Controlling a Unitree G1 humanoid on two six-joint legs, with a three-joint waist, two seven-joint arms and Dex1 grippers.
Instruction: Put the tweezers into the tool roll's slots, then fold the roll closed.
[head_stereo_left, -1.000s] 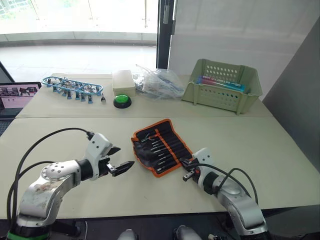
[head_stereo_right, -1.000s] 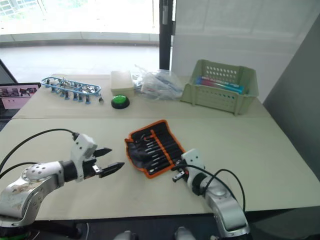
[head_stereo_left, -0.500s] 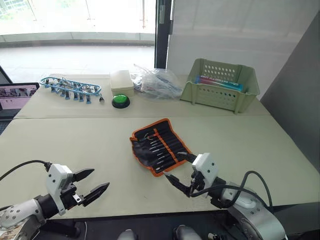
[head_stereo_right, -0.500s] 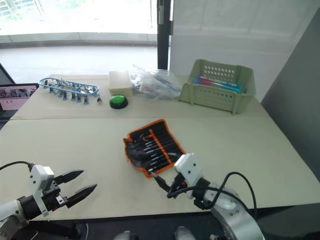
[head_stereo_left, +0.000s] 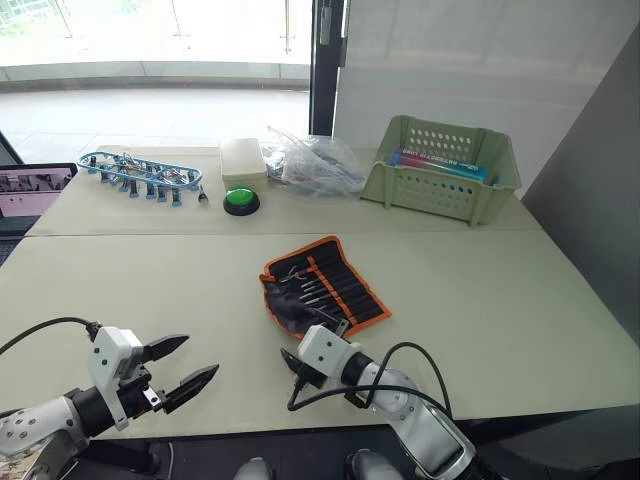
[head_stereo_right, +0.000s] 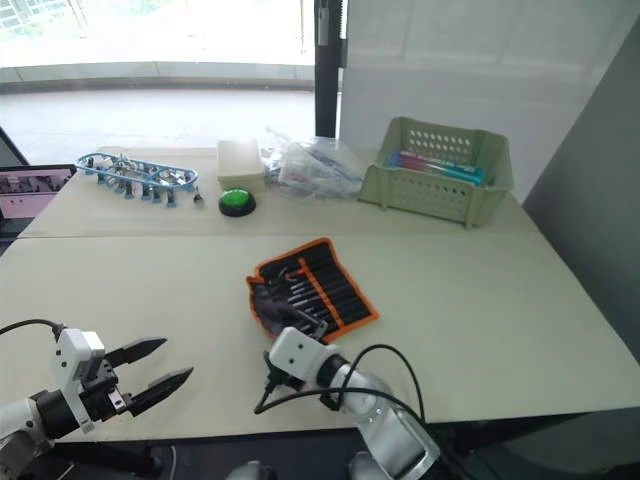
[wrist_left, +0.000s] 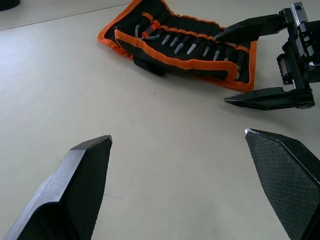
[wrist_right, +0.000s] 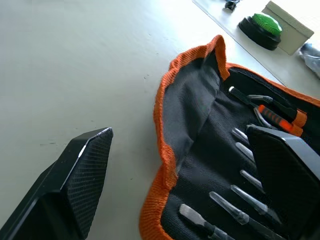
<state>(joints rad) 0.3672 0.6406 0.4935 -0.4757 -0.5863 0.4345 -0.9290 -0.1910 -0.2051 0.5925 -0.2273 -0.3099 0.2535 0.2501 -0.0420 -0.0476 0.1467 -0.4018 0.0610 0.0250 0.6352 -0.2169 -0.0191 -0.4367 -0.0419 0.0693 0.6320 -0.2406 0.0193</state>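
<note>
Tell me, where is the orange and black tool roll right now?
The tool roll lies open in the middle of the table, just beyond the open right claw, with the green button farther back.

I can read no text anywhere. The flat packet (head_stereo_left: 437, 164) lying in the pale green basket (head_stereo_left: 400, 188) at the worktop's far right corner carries a line of print, but its letters are too small for me to make out. The laptop screen (head_stereo_left: 30, 190) at the worktop's left edge shows small pictures, no words I can read.
</note>
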